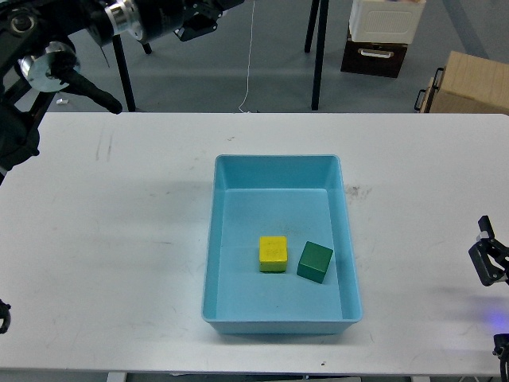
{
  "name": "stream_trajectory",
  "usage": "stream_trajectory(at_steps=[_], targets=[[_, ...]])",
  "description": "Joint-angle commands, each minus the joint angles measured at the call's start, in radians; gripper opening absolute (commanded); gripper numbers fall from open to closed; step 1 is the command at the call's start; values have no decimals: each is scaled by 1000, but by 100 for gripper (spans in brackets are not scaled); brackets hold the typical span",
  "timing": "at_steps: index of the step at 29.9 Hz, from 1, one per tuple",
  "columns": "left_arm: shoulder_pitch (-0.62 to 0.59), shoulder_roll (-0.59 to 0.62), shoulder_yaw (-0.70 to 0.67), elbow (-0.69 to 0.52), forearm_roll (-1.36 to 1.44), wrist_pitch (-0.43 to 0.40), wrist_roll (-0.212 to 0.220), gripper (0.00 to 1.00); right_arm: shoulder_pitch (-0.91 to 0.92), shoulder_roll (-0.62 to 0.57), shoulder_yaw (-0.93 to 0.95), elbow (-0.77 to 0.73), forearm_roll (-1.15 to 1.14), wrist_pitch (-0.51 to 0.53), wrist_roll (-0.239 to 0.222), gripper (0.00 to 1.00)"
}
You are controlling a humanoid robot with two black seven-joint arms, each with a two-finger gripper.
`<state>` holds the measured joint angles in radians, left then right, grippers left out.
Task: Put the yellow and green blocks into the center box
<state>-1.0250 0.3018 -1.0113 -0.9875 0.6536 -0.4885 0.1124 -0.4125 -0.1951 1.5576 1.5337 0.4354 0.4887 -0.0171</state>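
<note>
Blocks are both seen inside the light-blue box (pixel 280 239), which sits at worktop (pixel 111 239) centre. One yellow block (pixel 273 254) lies on the box floor just left of centre; one green block (pixel 315 262) lies just beside it at its 3 o'clock, rotated a little, with a thin gap apparently between them. Count: one yellow, one green, one box. Nothing else is seen on the white worktop apart from faint scuff marks.

Handling, judged from appearance: both blocks are taken to be small rigid cubes, light, with flat, fairly smooth faces. No fragility is expected. If regrasping were needed, each would best be taken across two opposite vertical faces from above; for the green one the jaws would need turning to match its rotation. The near gap between the blocks leaves little finger room on the facing sides, so the free faces are preferred.

Left gripper (pixel 197 25) is seen at 11 o'clock, raised well above and apart from the box, with nothing held; it is dark and partly cropped, so whether the jaws are spread cannot be told. Right gripper (pixel 491 263) rests at the 4 o'clock edge, idle; jaw state cannot be told either.

Task is judged complete as things lie.
</note>
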Motion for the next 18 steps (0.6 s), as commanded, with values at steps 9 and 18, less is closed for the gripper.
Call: stream_trajectory(at_steps=[9,18], targets=[[624,-128,-682,-259,-385,0,30,100,11,11,6,13,3,0,2,100],[1135,-302,-711,-626,-491,0,16,100,12,0,22,51,-1,0,5,100]])
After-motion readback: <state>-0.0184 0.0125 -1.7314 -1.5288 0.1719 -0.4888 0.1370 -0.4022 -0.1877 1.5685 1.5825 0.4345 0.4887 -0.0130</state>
